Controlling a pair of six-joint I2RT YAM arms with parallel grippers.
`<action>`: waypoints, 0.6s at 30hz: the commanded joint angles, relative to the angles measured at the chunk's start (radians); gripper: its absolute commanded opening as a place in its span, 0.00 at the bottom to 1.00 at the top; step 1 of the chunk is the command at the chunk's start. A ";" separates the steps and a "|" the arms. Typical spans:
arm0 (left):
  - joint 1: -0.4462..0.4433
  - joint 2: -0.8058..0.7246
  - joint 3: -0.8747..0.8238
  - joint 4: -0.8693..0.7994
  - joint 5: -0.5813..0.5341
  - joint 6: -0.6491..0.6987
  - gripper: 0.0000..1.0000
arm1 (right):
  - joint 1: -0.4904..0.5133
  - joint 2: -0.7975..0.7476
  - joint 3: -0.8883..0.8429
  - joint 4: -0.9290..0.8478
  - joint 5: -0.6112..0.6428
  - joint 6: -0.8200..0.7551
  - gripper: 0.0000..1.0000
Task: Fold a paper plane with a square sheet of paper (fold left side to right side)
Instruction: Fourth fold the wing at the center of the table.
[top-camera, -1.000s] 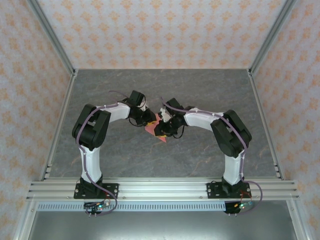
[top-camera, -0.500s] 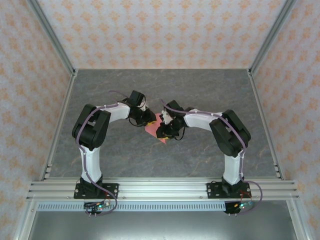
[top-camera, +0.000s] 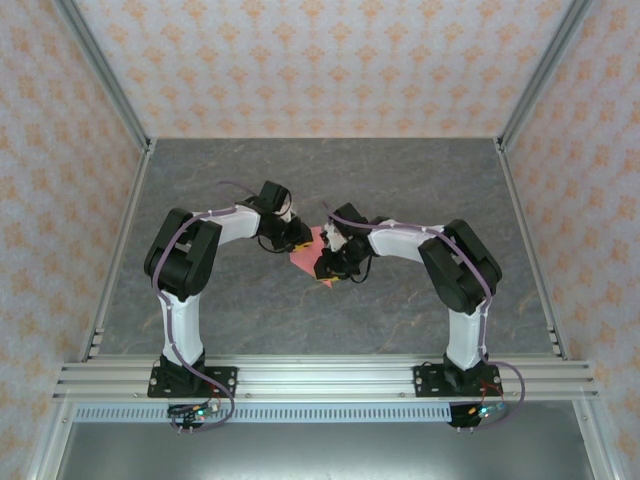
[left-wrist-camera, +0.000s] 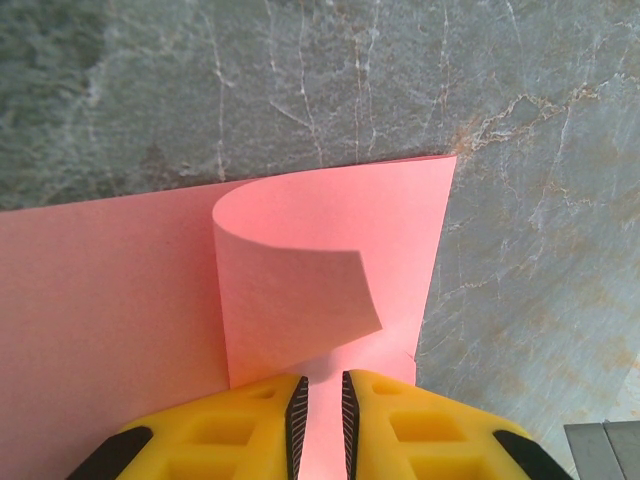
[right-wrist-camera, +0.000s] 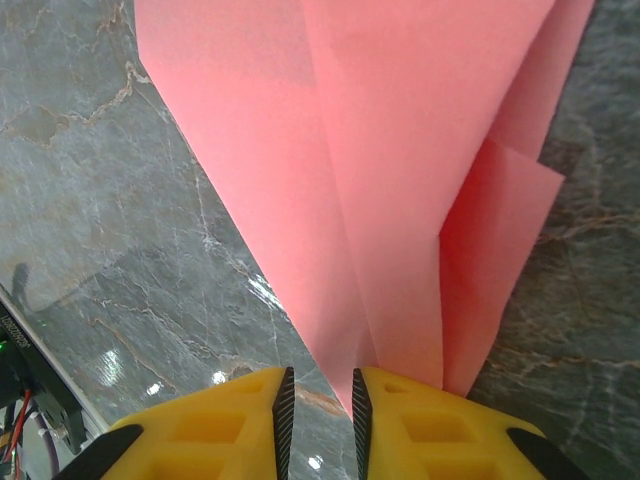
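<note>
Fingertips of the left claw, yellow, sit nearly together with a thin slit between them. Pink paper runs into that slit, and the claw is holding the sheet down. Beyond the fingertips a flap curls up and over in a soft, uncreased roll and casts a shadow on the flat part of the sheet beneath. The sheet's far edge lies on the grey marbled table.

The right claw shows the same thin slit. A pointed corner of the paper, several layers thick with slanting folds, narrows down to its fingertips. It appears pressed down there, though the exact contact is hidden behind one finger.

From above, both claws meet at mid-table with the paper between them, one arm reaching in from each side.

The step in hand looks to be laying the left side over onto the right, and no crease is set in the roll. To do it well, the left claw should act as a fixed anchor while the right slides low and slowly along the fold to press it. Thin paper like this will likely buckle or skew if pulled hard. The edges should be lined up before anything more is pressed flat — a crooked crease would be hard to undo. Lifting either claw early risks the roll springing open.
</note>
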 joint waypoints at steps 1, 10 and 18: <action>0.005 0.021 -0.037 -0.065 -0.067 0.009 0.23 | 0.000 0.032 -0.039 -0.048 -0.003 -0.009 0.27; 0.005 0.025 -0.037 -0.065 -0.071 0.009 0.22 | -0.001 0.000 -0.094 -0.013 -0.075 0.023 0.26; 0.005 0.023 -0.038 -0.066 -0.073 0.008 0.22 | -0.001 -0.017 -0.156 0.048 -0.123 0.073 0.23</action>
